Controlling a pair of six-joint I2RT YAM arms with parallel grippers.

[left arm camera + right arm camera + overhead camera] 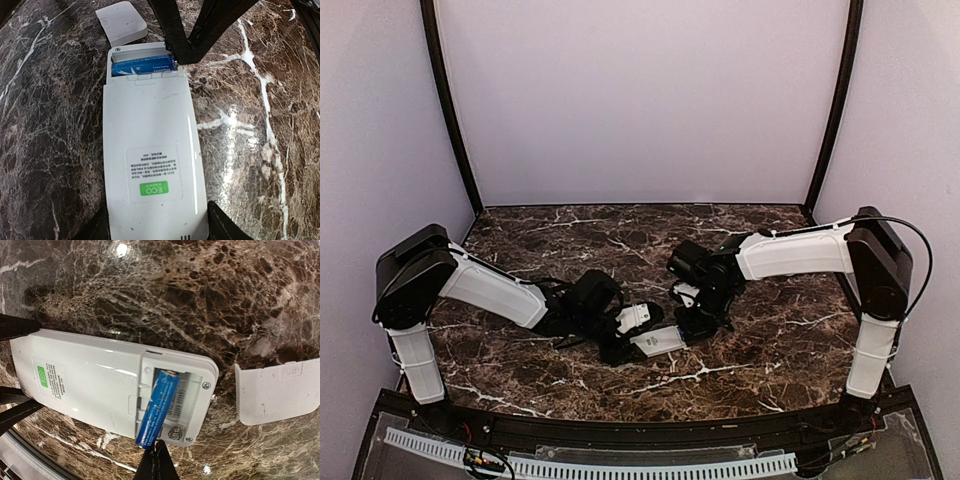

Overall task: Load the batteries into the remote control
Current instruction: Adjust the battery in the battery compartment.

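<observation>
Clamping remote control [150, 150]: left claw [160, 226]; right wrist alone shows battery [158, 407] tilted, right claw [156, 461] closed.

battery [159, 407] in remote control [90, 380] compartment, cover piece [277, 392] on table [200, 300] just beside it

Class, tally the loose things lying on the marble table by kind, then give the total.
remote control: 1
battery: 1 in view, blue, tilted in the open compartment
cover piece: 1, white, lying apart from the remote
Total: 3
</observation>
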